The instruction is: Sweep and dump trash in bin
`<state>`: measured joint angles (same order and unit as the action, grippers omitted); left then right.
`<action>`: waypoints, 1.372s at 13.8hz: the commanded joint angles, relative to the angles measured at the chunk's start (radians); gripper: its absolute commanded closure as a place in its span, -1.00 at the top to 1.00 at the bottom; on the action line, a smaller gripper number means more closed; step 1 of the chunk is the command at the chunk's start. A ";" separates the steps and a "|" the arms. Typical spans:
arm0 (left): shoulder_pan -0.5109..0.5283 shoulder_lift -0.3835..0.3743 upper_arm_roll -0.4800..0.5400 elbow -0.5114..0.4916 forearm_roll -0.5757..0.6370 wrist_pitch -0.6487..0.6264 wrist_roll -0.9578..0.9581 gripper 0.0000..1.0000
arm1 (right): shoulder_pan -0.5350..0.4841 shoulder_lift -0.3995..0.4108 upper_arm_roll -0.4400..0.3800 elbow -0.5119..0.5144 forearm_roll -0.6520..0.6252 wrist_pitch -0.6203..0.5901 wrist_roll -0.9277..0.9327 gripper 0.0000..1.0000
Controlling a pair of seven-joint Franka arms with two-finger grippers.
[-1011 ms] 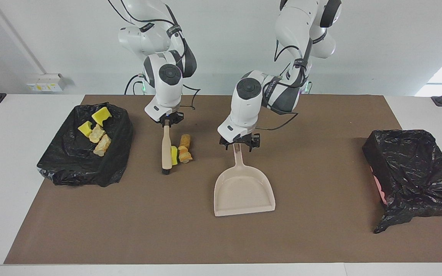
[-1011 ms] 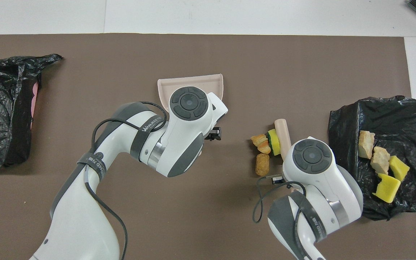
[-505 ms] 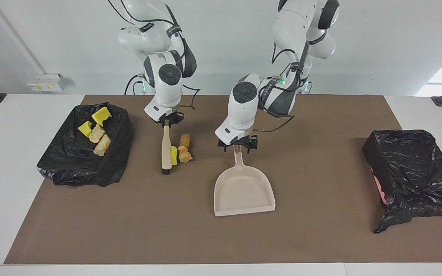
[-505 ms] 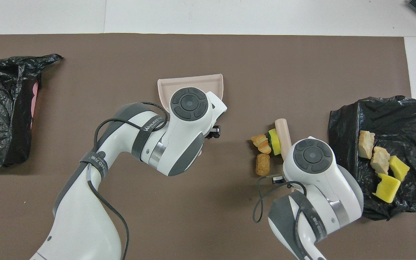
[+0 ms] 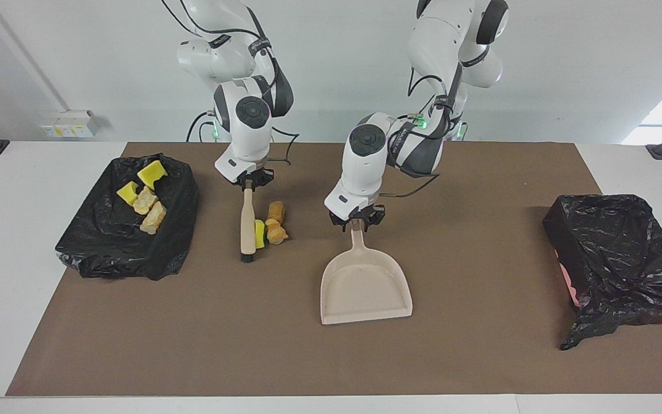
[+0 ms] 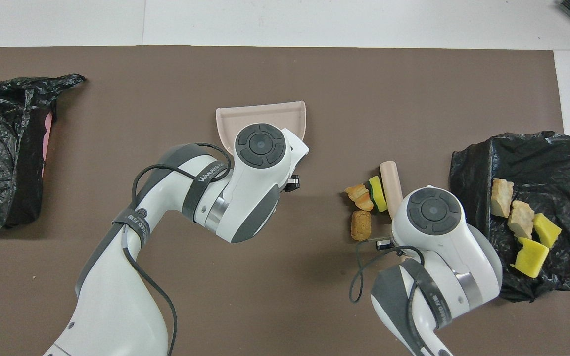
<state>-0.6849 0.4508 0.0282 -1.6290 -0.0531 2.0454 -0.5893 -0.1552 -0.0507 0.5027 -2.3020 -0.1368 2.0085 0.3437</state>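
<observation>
Three pieces of trash lie together on the brown mat: a yellow sponge chunk with a green side (image 5: pixel 260 233) and two bread pieces (image 5: pixel 276 211) (image 5: pixel 277 234). They touch the beige brush (image 5: pixel 247 227), which lies with its bristle end away from the robots. My right gripper (image 5: pixel 249 183) is shut on the brush's handle end. The beige dustpan (image 5: pixel 365 287) lies flat, open mouth away from the robots. My left gripper (image 5: pixel 357 221) is closing on its handle. In the overhead view both hands hide their fingers; the dustpan's rim (image 6: pixel 265 112) and brush (image 6: pixel 390 180) show.
A black-bag-lined bin (image 5: pixel 176 241) at the right arm's end of the table holds yellow sponge chunks (image 5: pixel 151 172) and bread pieces (image 5: pixel 153 217). A second black-bag-lined bin (image 5: pixel 618 253) sits at the left arm's end. Bare mat lies between dustpan and second bin.
My left gripper's fingers have closed in on the dustpan handle. The right hand and brush shifted very slightly; the trash beside it barely moved.
</observation>
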 commanded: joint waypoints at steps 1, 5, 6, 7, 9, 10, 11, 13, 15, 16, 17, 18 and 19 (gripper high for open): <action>0.004 -0.029 0.015 -0.017 0.007 0.009 0.032 -1.00 | -0.015 0.009 0.007 0.009 0.009 0.003 -0.023 -1.00; 0.086 -0.083 0.019 -0.022 0.009 -0.010 0.435 -1.00 | -0.024 0.009 0.007 0.009 0.009 0.003 -0.029 -1.00; 0.112 -0.086 0.019 -0.020 0.009 -0.030 0.557 -1.00 | -0.024 0.009 0.007 0.009 0.009 0.003 -0.029 -1.00; 0.129 -0.092 0.019 -0.020 0.009 -0.060 0.657 -1.00 | -0.024 0.009 0.007 0.009 0.013 0.001 -0.013 -1.00; 0.156 -0.093 0.021 -0.023 0.009 -0.080 0.834 -1.00 | -0.021 -0.006 0.005 0.004 0.017 -0.019 0.012 -1.00; 0.165 -0.099 0.021 -0.023 0.010 -0.105 0.902 -1.00 | -0.021 -0.020 0.007 0.004 0.017 -0.049 0.014 -1.00; 0.180 -0.103 0.021 -0.025 0.010 -0.131 0.992 -1.00 | -0.014 -0.040 0.005 0.007 0.017 -0.086 0.014 -1.00; 0.206 -0.115 0.021 -0.028 0.013 -0.183 1.158 -1.00 | -0.004 -0.064 0.007 -0.002 0.010 -0.125 -0.002 -1.00; 0.208 -0.129 0.025 -0.040 0.079 -0.205 1.293 -1.00 | -0.003 -0.080 0.008 -0.016 0.008 -0.142 -0.026 -1.00; 0.206 -0.145 0.025 -0.073 0.097 -0.197 1.377 -1.00 | -0.003 -0.087 0.008 -0.025 0.008 -0.155 -0.023 -1.00; 0.203 -0.167 0.025 -0.112 0.148 -0.188 1.437 -1.00 | -0.003 -0.107 0.008 -0.048 0.011 -0.160 -0.020 -1.00; 0.197 -0.191 0.025 -0.152 0.179 -0.174 1.456 -1.00 | -0.003 -0.124 0.008 -0.075 0.019 -0.152 -0.017 -1.00; 0.189 -0.214 0.025 -0.196 0.197 -0.148 1.464 -1.00 | -0.003 -0.142 0.008 -0.092 0.022 -0.151 -0.015 -1.00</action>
<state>-0.4802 0.3229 0.0526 -1.7053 0.0958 1.8530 0.8288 -0.1498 -0.1242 0.5059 -2.3334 -0.1364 1.8509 0.3447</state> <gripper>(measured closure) 0.687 0.740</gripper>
